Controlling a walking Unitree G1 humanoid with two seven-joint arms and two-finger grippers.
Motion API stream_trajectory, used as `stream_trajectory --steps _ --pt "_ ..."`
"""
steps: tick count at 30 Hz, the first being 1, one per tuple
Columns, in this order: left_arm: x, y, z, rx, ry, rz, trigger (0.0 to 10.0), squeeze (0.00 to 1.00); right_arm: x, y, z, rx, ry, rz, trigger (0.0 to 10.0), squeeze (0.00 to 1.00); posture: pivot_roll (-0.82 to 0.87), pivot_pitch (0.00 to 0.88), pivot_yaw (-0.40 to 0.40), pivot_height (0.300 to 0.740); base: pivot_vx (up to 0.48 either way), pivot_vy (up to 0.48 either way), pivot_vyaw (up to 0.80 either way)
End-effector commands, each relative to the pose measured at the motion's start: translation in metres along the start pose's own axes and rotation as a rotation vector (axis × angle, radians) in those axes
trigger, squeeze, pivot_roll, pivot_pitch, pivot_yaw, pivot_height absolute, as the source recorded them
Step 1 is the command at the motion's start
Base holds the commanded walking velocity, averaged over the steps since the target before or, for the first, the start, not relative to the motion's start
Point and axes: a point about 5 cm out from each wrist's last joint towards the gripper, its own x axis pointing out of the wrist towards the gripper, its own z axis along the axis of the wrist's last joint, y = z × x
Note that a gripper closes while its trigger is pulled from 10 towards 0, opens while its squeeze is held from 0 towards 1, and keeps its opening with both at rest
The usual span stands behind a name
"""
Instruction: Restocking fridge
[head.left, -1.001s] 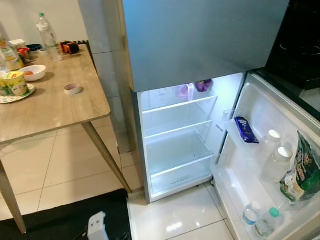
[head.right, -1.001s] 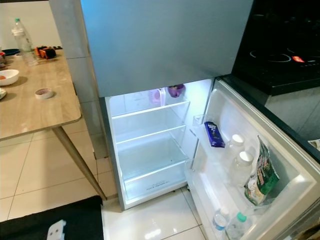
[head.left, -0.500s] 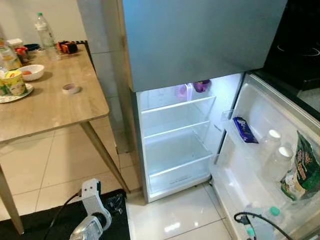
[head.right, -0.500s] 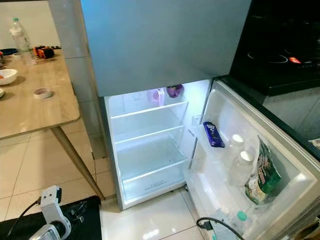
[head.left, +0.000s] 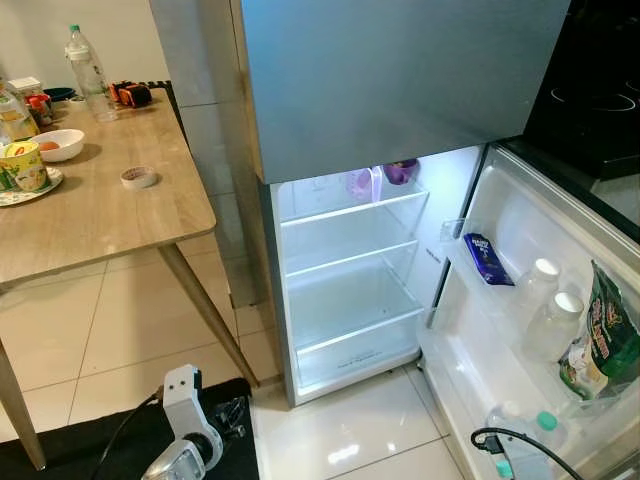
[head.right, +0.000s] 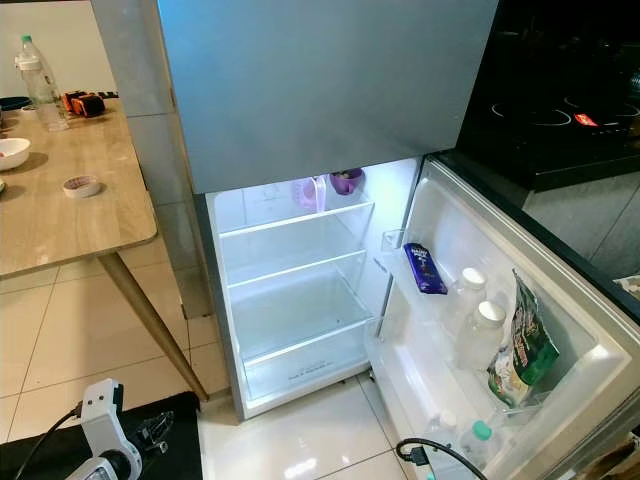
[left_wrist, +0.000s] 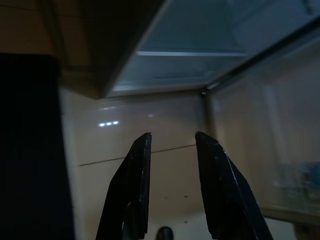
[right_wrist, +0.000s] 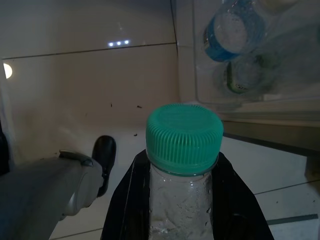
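Bottle (right_wrist: 182, 165), clear plastic with a green cap: clamped upright between the two black fingers of the right hand (right_wrist: 182, 200), low at the robot's right side, long axis in line with the fingers. Right hand is the nearer one to the open fridge door (head.right: 560, 300), which lies just ahead and to the right.

Left hand (left_wrist: 172, 190): fingers parted, holding nothing, low over the tiled floor (head.left: 120, 330) in front of the fridge.

Door, lowest bin: two bottles, one white-capped (right_wrist: 232, 27) with a blue label, one green-capped (head.right: 482, 432). Likely destination, with room beside them.

Door, middle rack: two white-capped bottles (head.right: 480, 325), a green bag (head.right: 522, 350), a dark blue packet (head.right: 425, 268).

Fridge (head.right: 300, 290) interior: lower shelves bare; top shelf holds a purple bowl (head.right: 347, 181) and a pinkish tub.

Tabletop (head.left: 100, 210), far left: bowl, tape roll, water bottle, cup on plate.
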Motion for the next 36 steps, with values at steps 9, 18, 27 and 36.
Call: stream_trajectory --steps 9,18,27,36 --pt "-0.002 -0.001 -0.013 0.04 0.066 -0.002 10.0 0.0 0.0 0.0 -0.002 0.026 -0.001 -0.007 10.0 0.0 -0.08 0.0 0.011 0.734 0.0 0.0 0.0" --pt "-0.037 0.023 -0.074 0.004 0.276 0.193 10.0 0.0 -0.007 0.01 -0.04 0.004 0.123 -0.003 10.0 0.0 -0.08 0.0 0.01 0.734 0.0 0.0 0.0" --pt "-0.058 0.028 -0.104 -0.026 0.356 0.245 10.0 0.0 -0.012 0.012 -0.058 0.002 0.171 0.005 10.0 0.0 -0.08 0.0 0.005 0.734 0.0 0.0 0.0" --pt "-0.051 0.023 -0.1 -0.044 0.328 0.236 10.0 0.0 -0.013 0.01 -0.059 0.0 0.178 0.0 10.0 0.0 -0.08 0.0 0.001 0.734 0.0 0.0 0.0"
